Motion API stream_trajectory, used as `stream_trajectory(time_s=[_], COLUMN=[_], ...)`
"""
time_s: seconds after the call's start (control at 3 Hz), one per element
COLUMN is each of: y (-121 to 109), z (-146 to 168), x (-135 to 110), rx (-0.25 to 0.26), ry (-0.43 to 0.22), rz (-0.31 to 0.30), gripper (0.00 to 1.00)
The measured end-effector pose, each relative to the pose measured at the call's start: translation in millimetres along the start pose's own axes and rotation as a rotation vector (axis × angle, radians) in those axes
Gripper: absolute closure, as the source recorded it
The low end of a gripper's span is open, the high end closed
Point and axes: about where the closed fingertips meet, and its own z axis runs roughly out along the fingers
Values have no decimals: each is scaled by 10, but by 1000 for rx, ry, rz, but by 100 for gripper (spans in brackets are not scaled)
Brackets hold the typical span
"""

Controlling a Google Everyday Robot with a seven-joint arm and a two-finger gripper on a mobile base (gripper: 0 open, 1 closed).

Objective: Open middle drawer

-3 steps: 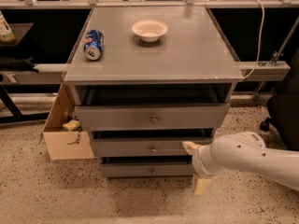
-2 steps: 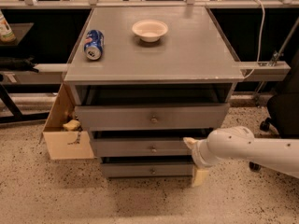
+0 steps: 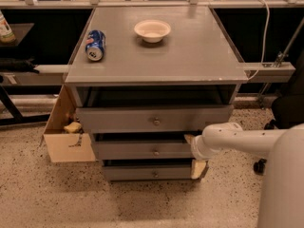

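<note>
The grey cabinet has three drawers. The middle drawer has a flat grey front and a small round knob, and it sits nearly flush with the others. My gripper is at the right end of the middle drawer's front, right of the knob. It is open, with one tan finger at the drawer's top edge and the other down by the bottom drawer. My white arm reaches in from the lower right. The top drawer is above.
On the cabinet top lie a blue soda can on its side and a white bowl. An open cardboard box stands on the floor to the left. A cable and a black chair base are to the right.
My gripper has moved down and slightly left, closer to the right end of the middle drawer front. The drawers have not moved.
</note>
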Motion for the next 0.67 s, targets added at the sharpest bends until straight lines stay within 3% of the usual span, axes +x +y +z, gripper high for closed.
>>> stream_trajectory(time_s=[0.67], y=[-204], z=[488], x=[13], rx=[-21], ry=[6], rz=[6], gripper=[0])
